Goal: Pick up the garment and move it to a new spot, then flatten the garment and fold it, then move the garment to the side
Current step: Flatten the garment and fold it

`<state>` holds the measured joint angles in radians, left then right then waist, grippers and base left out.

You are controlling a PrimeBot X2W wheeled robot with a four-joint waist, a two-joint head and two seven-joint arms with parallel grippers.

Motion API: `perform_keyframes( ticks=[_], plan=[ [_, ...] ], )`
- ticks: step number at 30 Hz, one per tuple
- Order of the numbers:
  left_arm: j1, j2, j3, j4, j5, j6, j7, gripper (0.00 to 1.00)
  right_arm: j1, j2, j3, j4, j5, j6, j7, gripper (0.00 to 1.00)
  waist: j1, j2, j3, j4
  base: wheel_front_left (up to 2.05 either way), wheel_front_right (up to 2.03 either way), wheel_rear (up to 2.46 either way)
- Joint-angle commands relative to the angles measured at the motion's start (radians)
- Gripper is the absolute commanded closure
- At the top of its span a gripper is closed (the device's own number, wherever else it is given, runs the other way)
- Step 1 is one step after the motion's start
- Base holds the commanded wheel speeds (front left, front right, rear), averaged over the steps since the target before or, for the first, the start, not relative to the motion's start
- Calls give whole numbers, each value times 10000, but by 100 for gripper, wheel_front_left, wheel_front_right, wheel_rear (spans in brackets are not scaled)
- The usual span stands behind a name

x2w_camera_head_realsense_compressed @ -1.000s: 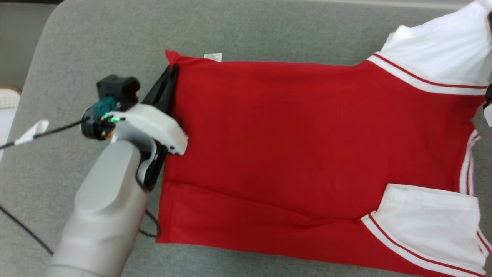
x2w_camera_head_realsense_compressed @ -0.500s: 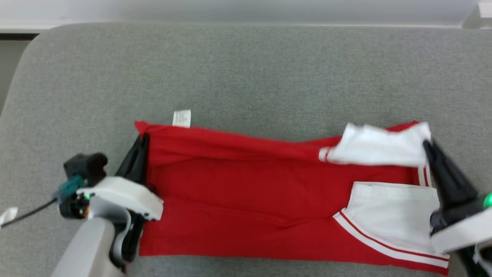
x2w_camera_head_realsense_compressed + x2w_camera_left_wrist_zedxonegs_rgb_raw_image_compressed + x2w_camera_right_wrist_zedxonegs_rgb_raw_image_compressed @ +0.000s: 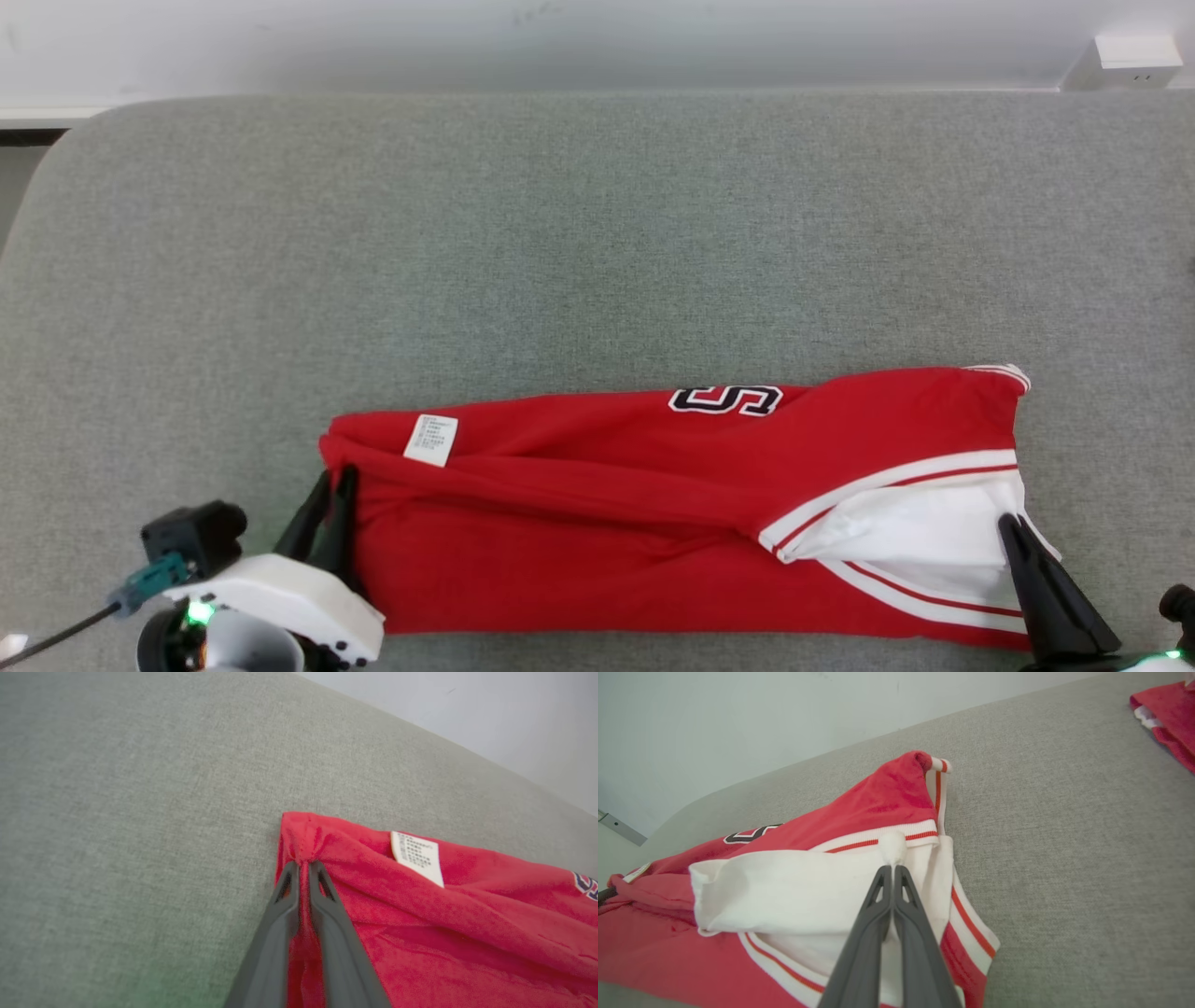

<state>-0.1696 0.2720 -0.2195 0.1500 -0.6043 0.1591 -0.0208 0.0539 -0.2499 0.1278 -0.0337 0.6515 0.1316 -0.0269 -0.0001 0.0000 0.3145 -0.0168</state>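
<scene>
Garment [image 3: 597,523] lies on the grey surface [image 3: 597,233] in the lower half of the head frame. It is doubled over lengthwise into a long band running from lower left to lower right.

Left tool [image 3: 334,478] is at the band's left end, lower left of frame. In the left wrist frame the fingers are pinched together on the bunched red corner, with cloth between them.

Right tool [image 3: 1013,527] is at the right end, lower right of frame. In the right wrist frame it is clamped on a nub of the white sleeve [image 3: 915,537], fingers touching.

White care label [image 3: 430,440] faces up near the left end, just right of the left tool's tips. Black-and-white lettering [image 3: 725,399] sits on the band's upper edge, mid-frame. Red-and-white stripe trim borders the sleeve.

The upper right corner of the right wrist frame shows another red cloth piece [image 3: 1169,714] on the same surface, well apart from the garment. Can't tell what it is.
</scene>
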Motion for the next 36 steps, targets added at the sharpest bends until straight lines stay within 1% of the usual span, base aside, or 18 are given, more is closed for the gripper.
perform_keyframes(
  ticks=[1, 4, 7, 9, 11, 15, 17, 21, 24, 31, 34, 36],
  plan=[
    [189, -25, 59, -3, -200, -16, -2, 0, 137, 46, -33, 64, -33, -24, -46, 0, 1, 0, -50, -13, 0, 0, 0],
    [467, -50, 149, -163, -41, 194, -350, 0, 234, 142, -57, -58, -238, -24, -318, 0, 1, 0, -128, -31, 0, 0, 0],
    [670, 100, 253, -546, 530, 598, -1097, 0, 255, 182, -134, -580, -531, -24, -619, 0, 1, 0, -214, -50, 0, 0, 0],
    [716, 210, 163, -893, 1059, 892, -1468, 0, 179, 258, -384, -1023, -913, -24, -801, 0, 1, 0, -265, -68, 0, 0, 0],
    [651, 283, 20, -1367, 1586, 1166, -1701, 0, 51, 429, -804, -1426, -1405, -24, -787, 0, 1, 0, -329, -73, 0, 0, 0],
    [374, 467, -314, -2127, 2352, 1476, -1758, 0, -282, 791, -1416, -2100, -2285, -24, -421, 0, 1, 0, -456, -78, 0, 0, 0],
    [261, 513, -522, -2417, 2678, 1569, -1588, 0, -367, 889, -1591, -2254, -2553, -25, -215, 0, 1, 0, -504, -46, 0, 0, 0],
    [153, 635, -704, -2627, 2888, 1673, -1192, 0, -476, 1045, -1786, -2314, -2783, -25, 191, 0, 1, 0, -559, -11, 0, 0, 0],
    [177, 632, -777, -2613, 2802, 1632, -1010, 0, -493, 1095, -1792, -2313, -2864, -25, 335, 0, 1, 0, -563, -23, 0, 0, 0],
    [153, 581, -789, -2634, 2654, 1633, -1015, 0, -504, 1123, -1734, -2261, -2852, -25, 481, 0, 1, 0, -541, -40, 0, 0, 0],
    [45, 564, -819, -2653, 2645, 1625, -1023, 0, -553, 1010, -1723, -2010, -2814, -25, 634, 0, 1, 0, -459, -2, 0, 0, 0],
    [-8, 537, -866, -2657, 2663, 1604, -1052, 0, -570, 906, -1707, -1534, -2744, -25, 787, 0, 1, 0, -393, 69, 0, 0, 0]
  ],
)
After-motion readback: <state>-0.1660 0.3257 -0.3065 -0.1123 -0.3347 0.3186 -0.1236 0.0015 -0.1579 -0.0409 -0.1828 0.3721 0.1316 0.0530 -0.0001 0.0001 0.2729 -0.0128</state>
